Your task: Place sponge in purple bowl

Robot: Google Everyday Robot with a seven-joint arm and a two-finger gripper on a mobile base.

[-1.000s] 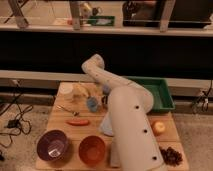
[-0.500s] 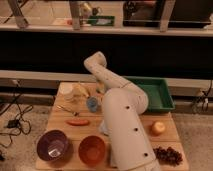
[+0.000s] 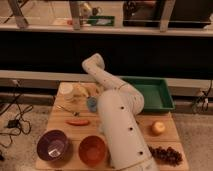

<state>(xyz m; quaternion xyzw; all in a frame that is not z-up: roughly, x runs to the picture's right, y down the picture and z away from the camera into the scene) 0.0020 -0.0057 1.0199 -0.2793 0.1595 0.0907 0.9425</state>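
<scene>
Small blue cup stands mid-frame; purple bowl (image 3: pixel 52 146) sits lower left. The claw, hidden behind the arm (image 3: pixel 120 125), stands spread wide.

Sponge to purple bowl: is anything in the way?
A small red object lies flat between the sponge and the purple bowl; a lifted carry should clear it. The end effector is down by the blue cup, with nothing visible between them.

Robotics test lab: a white robot arm (image 3: pixel 120 131) over a wooden counter (image 3: pixel 59 112), loose cables (image 3: pixel 15 119) on the left floor, a metal-framed bench (image 3: pixel 125 29) far behind.
</scene>
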